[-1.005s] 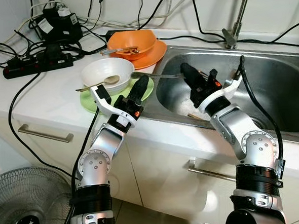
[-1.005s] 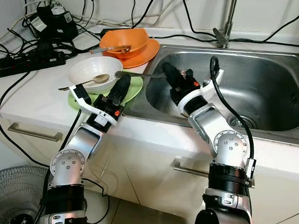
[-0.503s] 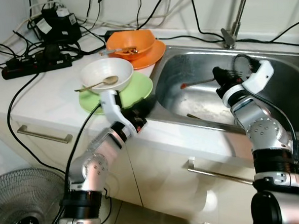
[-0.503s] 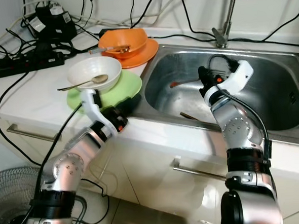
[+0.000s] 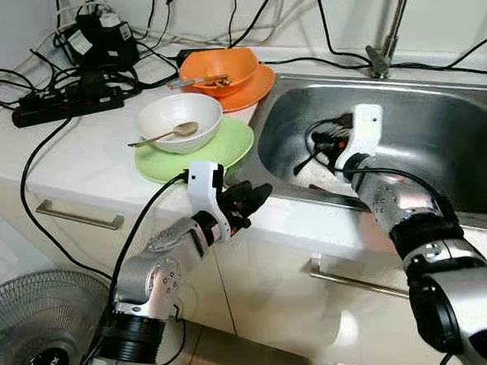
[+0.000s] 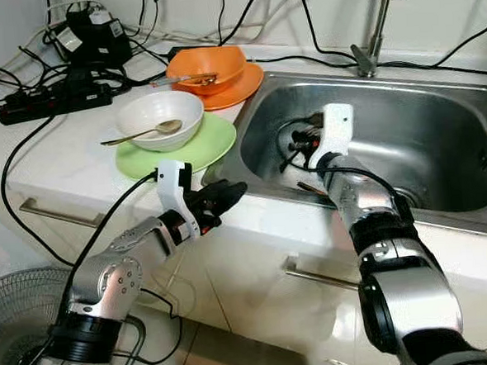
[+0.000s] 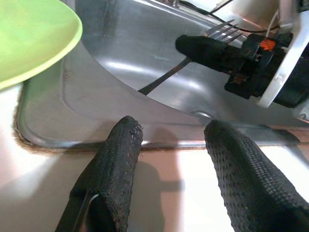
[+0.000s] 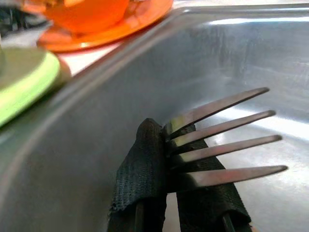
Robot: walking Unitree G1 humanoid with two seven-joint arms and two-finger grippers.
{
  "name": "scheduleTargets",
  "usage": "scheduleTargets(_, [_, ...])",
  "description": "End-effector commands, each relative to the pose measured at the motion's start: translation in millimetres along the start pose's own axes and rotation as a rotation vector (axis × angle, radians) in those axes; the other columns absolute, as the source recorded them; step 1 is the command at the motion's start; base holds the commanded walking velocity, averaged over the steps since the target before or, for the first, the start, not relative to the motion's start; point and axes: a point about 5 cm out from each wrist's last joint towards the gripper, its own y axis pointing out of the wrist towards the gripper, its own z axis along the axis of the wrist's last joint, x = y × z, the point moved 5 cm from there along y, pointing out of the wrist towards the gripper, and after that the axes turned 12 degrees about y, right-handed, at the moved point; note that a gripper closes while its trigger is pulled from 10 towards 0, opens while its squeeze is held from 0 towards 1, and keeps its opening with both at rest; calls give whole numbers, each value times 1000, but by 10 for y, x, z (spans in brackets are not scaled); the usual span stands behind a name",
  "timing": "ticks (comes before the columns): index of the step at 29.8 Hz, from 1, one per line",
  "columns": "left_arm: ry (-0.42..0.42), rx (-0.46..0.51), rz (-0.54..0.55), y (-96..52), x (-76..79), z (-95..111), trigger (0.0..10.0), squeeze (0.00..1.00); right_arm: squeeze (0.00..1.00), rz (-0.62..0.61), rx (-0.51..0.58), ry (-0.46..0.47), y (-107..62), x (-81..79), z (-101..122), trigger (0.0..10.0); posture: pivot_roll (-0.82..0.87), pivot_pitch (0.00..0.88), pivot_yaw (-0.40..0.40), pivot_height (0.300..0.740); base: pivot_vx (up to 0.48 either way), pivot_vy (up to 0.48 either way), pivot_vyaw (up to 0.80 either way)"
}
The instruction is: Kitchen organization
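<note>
Fork clamped in right gripper inside sink; left gripper spread wide, empty, over counter edge beside green plate

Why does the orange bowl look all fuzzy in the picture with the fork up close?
In the right wrist view the camera focuses near: the fork in the right gripper is sharp, so the orange bowl and green plate behind blur. In the left eye view the same bowl looks crisp. In the left wrist view the sink shows bright glare.
</note>
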Motion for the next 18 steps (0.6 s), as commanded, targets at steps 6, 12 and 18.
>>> scheduleTargets(6, [42,-25,-3,-23,-19,12,10000,0,0,-57,-72,-108,24,88,-13,10000,-22,0,99,740,0,0,0])
scheduleTargets(12, [43,-31,-14,-31,-7,11,10000,0,1000,-68,-79,-123,17,130,-19,10000,-23,0,104,740,0,0,0])
scheduleTargets(18, [38,-37,-16,-28,-1,-10,10000,0,1000,-40,-56,-128,35,68,5,10000,-25,0,107,740,0,0,0])
